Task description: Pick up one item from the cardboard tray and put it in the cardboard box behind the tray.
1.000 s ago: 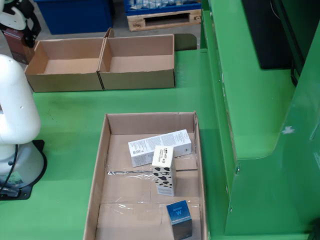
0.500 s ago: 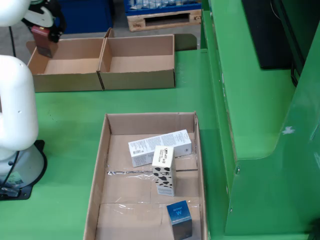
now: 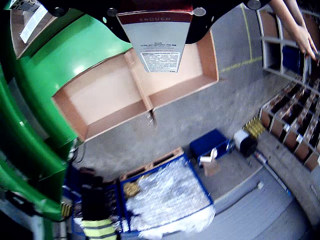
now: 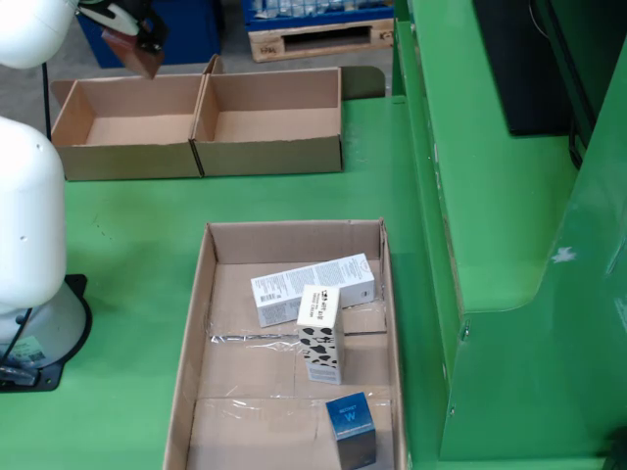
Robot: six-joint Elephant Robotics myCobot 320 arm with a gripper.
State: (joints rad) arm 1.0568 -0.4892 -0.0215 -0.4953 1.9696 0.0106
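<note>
While the gripper hangs at the upper left of the fixed view, it is clamped on a dark red carton that tilts beneath it. Seen from the wrist view, the same gripper fills the top edge, and the dark red carton projects from it with a red band and a grey printed face turned to the camera. Directly under the held carton lies the left cardboard box, open and showing a bare floor; the right cardboard box stands touching it on the side away from the robot body. Through the wrist view both boxes appear as one divided pair, the partition running just below the carton's lower end. Well apart from the gripper, toward the near edge of the fixed view, sits the cardboard tray on the green table. Three items rest in it: a long white box lying flat, a cow-patterned carton overlapping its near side, and a blue box nearest the camera. Close beside the gripper, at the left edge of the fixed view, rises the white arm. A person's hand shows at the upper right of the wrist view, well apart from the gripper.
</note>
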